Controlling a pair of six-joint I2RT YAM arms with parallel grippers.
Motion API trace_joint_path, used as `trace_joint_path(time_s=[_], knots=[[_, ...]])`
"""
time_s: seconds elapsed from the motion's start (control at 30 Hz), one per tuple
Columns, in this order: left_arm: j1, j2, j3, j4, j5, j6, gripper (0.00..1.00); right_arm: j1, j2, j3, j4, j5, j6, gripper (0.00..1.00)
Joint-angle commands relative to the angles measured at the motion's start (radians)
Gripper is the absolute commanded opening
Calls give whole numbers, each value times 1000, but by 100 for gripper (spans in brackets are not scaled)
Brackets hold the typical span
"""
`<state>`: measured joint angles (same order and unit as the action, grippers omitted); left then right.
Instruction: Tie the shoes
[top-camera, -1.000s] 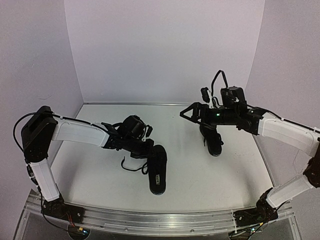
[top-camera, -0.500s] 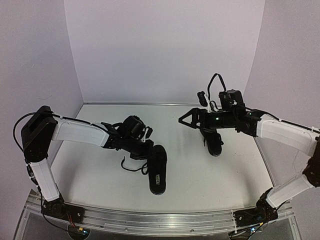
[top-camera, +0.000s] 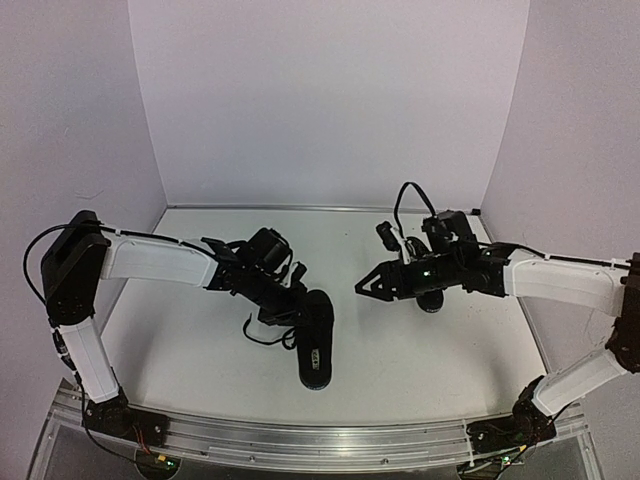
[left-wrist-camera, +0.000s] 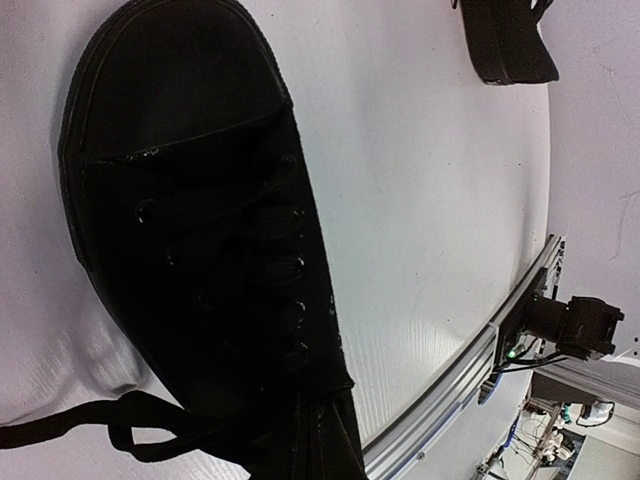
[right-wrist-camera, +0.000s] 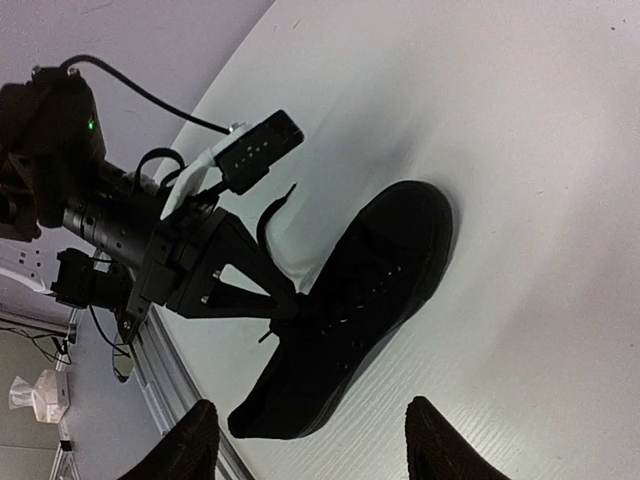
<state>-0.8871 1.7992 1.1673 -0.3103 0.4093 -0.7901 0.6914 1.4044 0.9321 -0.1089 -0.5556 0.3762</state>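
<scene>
Likely early lacing step: left hand (top-camera: 288, 308) clenched at laces (left-wrist-camera: 90, 412) of near shoe (top-camera: 315, 345) on table (top-camera: 420, 370), grip unclear; right hand (top-camera: 360, 289) parted, empty, hovering right of it, other shoe (left-wrist-camera: 508, 45) farther right. Next, probably: pinching a loose lace.

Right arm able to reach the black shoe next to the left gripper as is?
Probably yes: bare white table separates the open right gripper from the small black lace-up shoe. The shut left gripper crowds only its ankle end.

High rear overview; both wrist views apparently on one shoe (left-wrist-camera: 200, 250)
</scene>
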Motion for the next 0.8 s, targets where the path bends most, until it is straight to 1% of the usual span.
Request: trace_joint_path(time_s=[0.0,0.1,0.2,0.3,0.4,0.5,0.77], knots=[[0,-30,56,-46,39,-31,0,65,13,-14,65,13,-17,54],[0,-33,56,-50,50,-48,0,122,35,-26,105,39,12,49],[0,-35,52,-41,63,-73,0,184,66,-48,191,58,75,46],[0,-34,37,-10,82,-103,0,233,113,-53,256,76,130,40],[0,-40,20,13,89,-120,0,274,158,-41,291,90,170,37],[0,-49,7,28,94,-128,0,301,198,-27,302,118,194,35],[0,-62,-10,52,93,-137,0,310,274,-10,324,148,240,33]])
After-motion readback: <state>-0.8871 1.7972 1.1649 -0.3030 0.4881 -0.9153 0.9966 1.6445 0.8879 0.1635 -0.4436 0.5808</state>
